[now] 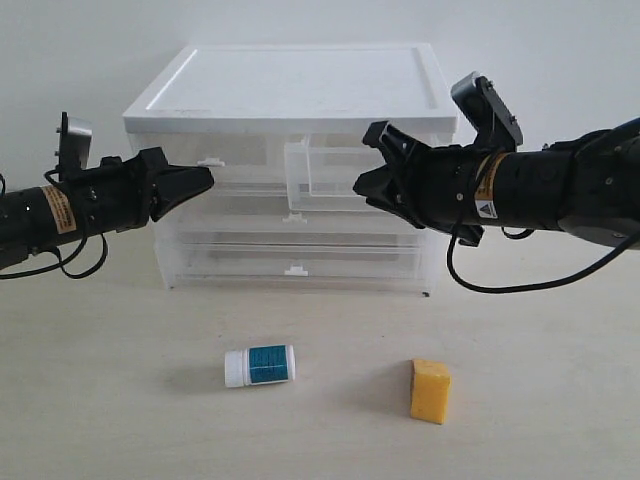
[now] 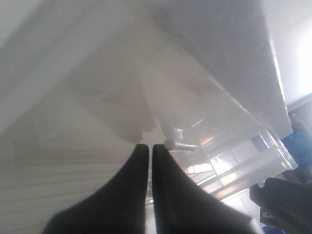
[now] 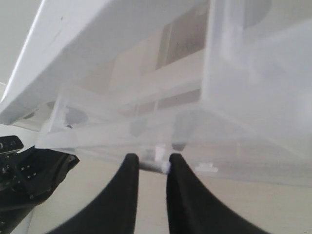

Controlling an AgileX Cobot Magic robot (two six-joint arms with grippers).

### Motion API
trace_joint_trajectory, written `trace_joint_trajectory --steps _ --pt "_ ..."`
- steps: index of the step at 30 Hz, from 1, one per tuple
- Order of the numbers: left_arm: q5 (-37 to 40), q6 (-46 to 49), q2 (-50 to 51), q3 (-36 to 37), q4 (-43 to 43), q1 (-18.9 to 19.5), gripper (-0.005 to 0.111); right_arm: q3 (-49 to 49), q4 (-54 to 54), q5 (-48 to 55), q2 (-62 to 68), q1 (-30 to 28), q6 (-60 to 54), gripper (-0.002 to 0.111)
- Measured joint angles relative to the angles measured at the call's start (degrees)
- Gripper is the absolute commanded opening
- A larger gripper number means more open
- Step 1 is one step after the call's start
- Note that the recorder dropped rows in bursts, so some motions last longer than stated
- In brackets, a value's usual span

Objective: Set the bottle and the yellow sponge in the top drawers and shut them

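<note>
Drawing the right top drawer (image 1: 330,175) open is the step I judge to be in hand. It stands part-way out of the cabinet (image 1: 300,90), its clear front well proud of the closed left top drawer (image 1: 235,150).

In the right wrist view the right pincer (image 3: 152,163) is clamped on the handle tab (image 3: 159,165), one finger on each side of that small white piece. The grip is narrow and the tab is slick plastic. I want to pull straight along the drawer's run, level and slow, with no lift or twist that could pop the tab free or drag the light cabinet forward. I aim for a gap wide enough to drop something in from above, stopping short of the drawer's end.

The left pincer (image 1: 205,180) has its fingers pressed together and holds nothing. Its tip sits just beside the left handle tab (image 1: 210,161). I cannot tell whether it touches.

The bottle (image 1: 260,365) lies on its side on the surface (image 1: 120,400) in front of the cabinet. The yellow sponge (image 1: 430,392) stands near it, to its right in the exterior view. Neither is inside a drawer yet.
</note>
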Motion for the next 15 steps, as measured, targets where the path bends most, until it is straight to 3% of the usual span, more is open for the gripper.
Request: trace_joint_trajectory --steps 15 --pt "0.23 1.01 0.00 0.00 0.00 0.02 0.004 5.65 -6.49 -3.48 -4.06 -0.13 0.14 0.000"
